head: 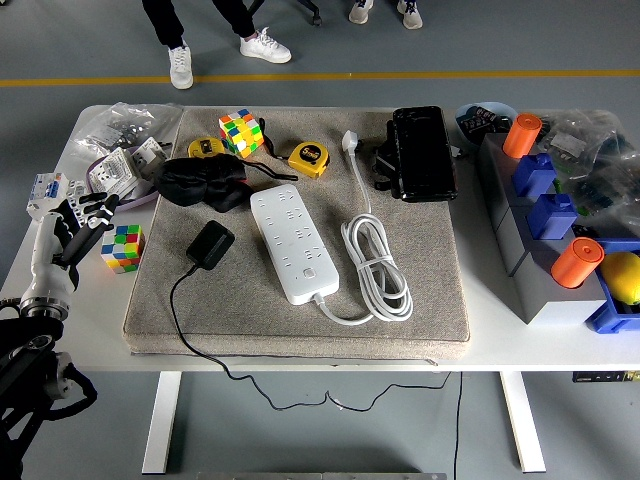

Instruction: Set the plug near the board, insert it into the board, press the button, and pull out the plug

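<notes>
The left hand [78, 220] is over the left edge of the white table [300, 352], just left of a colour cube [122, 247] that lies on the bare tabletop. Its fingers [97, 207] are spread and a little bent, and they hold nothing. The black forearm goes down to the lower left corner of the picture. The right hand does not show.

A grey mat [420, 300] covers the middle of the table. The white power board [294, 243] lies on the mat near its centre, long and a little slanted, with its cable coming out at the near end. This white cable is wound in a bundle [377, 266] just right of the board, and from there it runs toward the far edge of the mat, where its white plug [350, 141] lies. The black plug adapter [210, 244] lies on the mat just left of the board, apart from it, not inserted. Its thin black cord [178, 310] goes toward the near edge of the mat and hangs over the table's near edge.

Along the far edge of the mat there are a second colour cube [240, 132], two yellow tape measures [309, 158], a black cloth [200, 183] and a black case [421, 153]. At the right edge of the table stand grey and blue boxes [545, 230] with two orange cylinders [577, 262]
</notes>
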Controlling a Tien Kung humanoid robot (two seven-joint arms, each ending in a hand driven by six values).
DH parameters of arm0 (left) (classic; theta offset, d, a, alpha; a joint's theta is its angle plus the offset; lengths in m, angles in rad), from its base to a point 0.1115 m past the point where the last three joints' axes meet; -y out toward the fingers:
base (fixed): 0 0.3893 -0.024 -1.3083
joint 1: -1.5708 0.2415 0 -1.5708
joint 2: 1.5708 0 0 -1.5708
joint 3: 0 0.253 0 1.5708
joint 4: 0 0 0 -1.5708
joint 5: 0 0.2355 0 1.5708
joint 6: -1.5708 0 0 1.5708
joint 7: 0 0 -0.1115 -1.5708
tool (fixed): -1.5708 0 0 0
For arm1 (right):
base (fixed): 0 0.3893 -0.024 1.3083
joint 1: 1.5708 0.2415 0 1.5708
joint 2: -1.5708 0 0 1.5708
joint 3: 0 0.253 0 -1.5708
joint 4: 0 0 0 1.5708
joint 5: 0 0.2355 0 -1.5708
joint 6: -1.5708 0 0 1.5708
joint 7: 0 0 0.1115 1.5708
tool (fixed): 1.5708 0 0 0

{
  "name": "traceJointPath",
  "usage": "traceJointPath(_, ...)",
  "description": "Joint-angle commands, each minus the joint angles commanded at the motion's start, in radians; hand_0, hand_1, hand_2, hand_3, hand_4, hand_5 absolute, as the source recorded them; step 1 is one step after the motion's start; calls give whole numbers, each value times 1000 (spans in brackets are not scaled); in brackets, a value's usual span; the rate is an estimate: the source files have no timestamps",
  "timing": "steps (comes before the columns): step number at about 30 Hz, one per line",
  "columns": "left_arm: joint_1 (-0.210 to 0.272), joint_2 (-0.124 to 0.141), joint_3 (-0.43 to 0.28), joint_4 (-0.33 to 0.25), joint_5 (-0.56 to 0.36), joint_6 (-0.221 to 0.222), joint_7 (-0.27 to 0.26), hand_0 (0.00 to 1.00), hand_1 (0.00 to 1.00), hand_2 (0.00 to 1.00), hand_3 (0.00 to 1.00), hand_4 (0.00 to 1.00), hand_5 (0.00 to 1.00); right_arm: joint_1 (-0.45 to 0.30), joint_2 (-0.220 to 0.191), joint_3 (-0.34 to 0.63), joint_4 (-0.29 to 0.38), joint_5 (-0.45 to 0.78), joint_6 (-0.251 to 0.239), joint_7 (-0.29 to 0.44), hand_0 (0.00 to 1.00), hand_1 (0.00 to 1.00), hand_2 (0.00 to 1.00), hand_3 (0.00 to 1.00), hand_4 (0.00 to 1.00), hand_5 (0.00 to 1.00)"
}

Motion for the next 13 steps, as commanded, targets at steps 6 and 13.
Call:
traceJointPath(6,2,-2,-17,-8,4,0,0,509,612,602,589,867,462,6,-2,1,1,-1,-3,0,617,673,670,541,827,511)
traceJointPath(13,-7,-2,-47,-38,17,0,0,508,612,602,589,866,462,15,-2,-11,-5,8,-1,-5,618,672,671,544,828,513)
